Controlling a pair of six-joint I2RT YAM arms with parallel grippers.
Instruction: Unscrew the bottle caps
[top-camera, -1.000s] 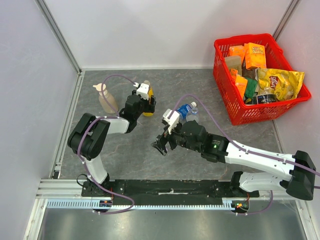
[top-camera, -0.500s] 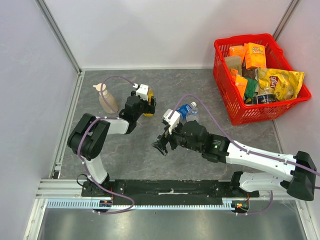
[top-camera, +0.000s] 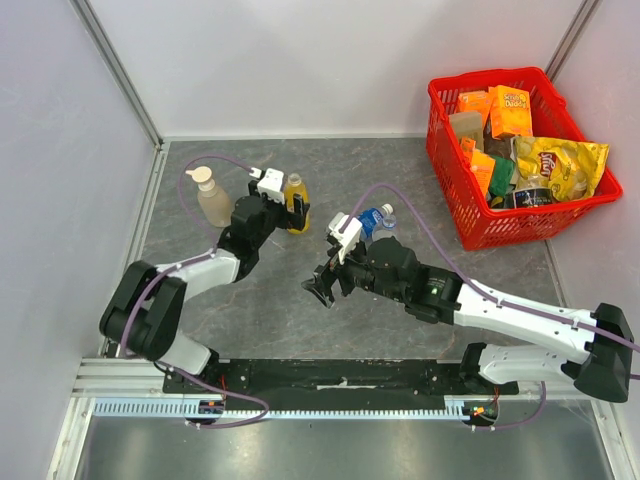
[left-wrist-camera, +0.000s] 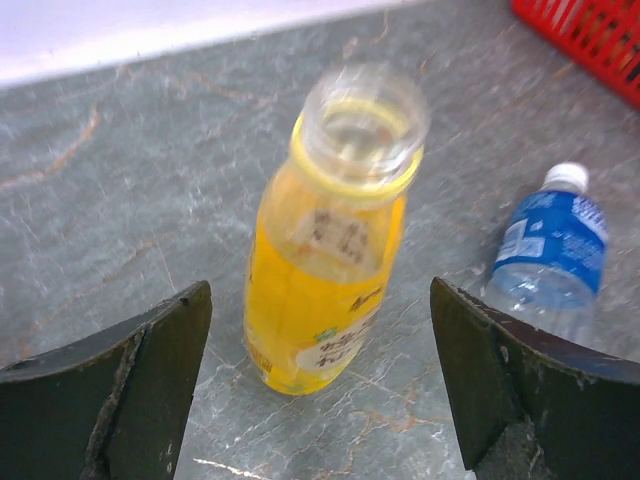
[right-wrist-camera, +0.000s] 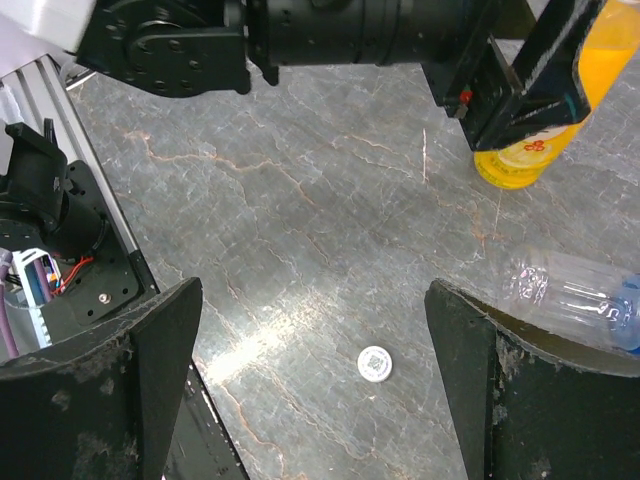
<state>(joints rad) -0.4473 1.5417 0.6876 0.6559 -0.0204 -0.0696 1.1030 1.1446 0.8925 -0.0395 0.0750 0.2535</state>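
The juice bottle (top-camera: 295, 195) stands upright with its mouth open and no cap; it also shows in the left wrist view (left-wrist-camera: 325, 270) and the right wrist view (right-wrist-camera: 540, 120). My left gripper (top-camera: 281, 208) (left-wrist-camera: 320, 400) is open and empty, just short of the bottle. A clear blue-label bottle (top-camera: 371, 219) (left-wrist-camera: 550, 250) (right-wrist-camera: 565, 295) lies on its side, its white cap (top-camera: 388, 210) (left-wrist-camera: 566, 177) on. My right gripper (top-camera: 320, 290) (right-wrist-camera: 320, 390) is open and empty above a loose white cap (right-wrist-camera: 375, 363) on the table. A third bottle shows beside the blue-label one; a blue cap is out of view.
A beige pump-top soap bottle (top-camera: 210, 196) stands left of the juice bottle. A red basket (top-camera: 452, 210) full of snack packs sits at the far right. The left arm (right-wrist-camera: 300, 40) crosses the top of the right wrist view.
My left gripper has drawn back left from over the juice bottle, uncovering its open mouth, and the left arm has swung left. The right gripper has barely moved.
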